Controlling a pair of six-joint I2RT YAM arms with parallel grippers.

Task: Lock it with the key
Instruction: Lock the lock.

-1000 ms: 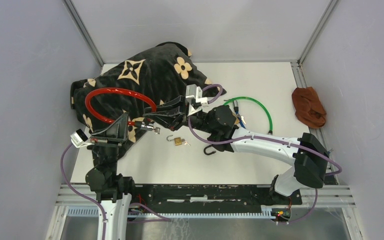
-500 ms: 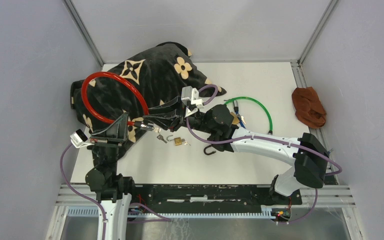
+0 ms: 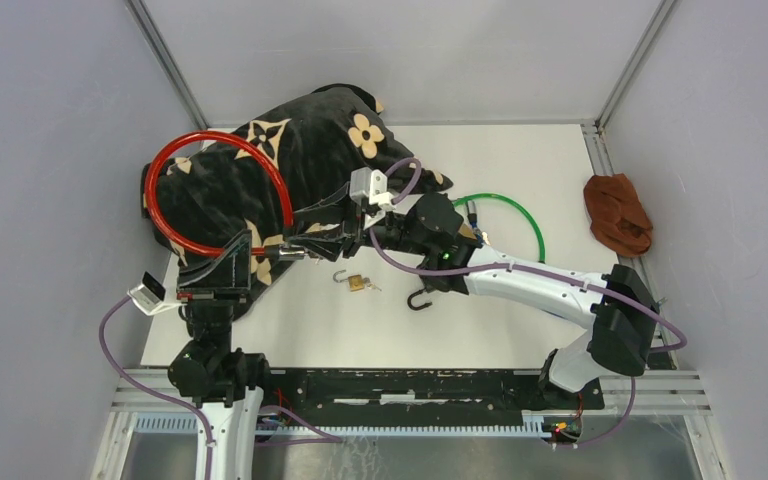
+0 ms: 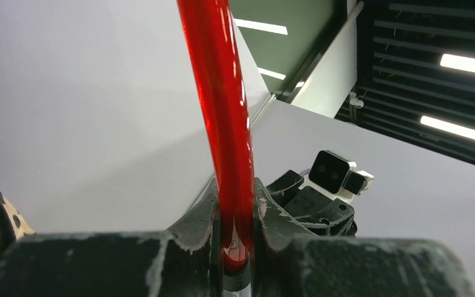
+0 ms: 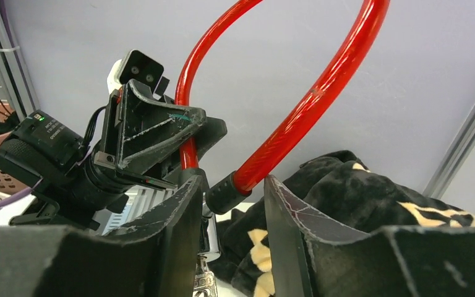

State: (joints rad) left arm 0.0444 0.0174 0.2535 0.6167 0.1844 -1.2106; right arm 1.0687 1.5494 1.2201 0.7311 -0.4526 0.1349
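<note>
While clamped shut on red cable lock (image 4: pixel 219 93) near its black end, holds loop upright over patterned blanket (image 3: pixel 330 140) with left gripper (image 4: pixel 235 229). Brackets the other end with right gripper (image 5: pixel 229 204), jaws apart, gripping nothing. Farther back, shows green cable (image 3: pixel 526 211) lying flat on white table (image 3: pixel 520 160).

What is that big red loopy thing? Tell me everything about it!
It is a red cable lock: a thick, shiny red cable bent into one big loop, standing up over the black flowered blanket. The fingers of the left gripper pinch it near one end. Its black-capped end, with a silvery piece below, sits between the fingers of the right gripper, which stand apart.
</note>
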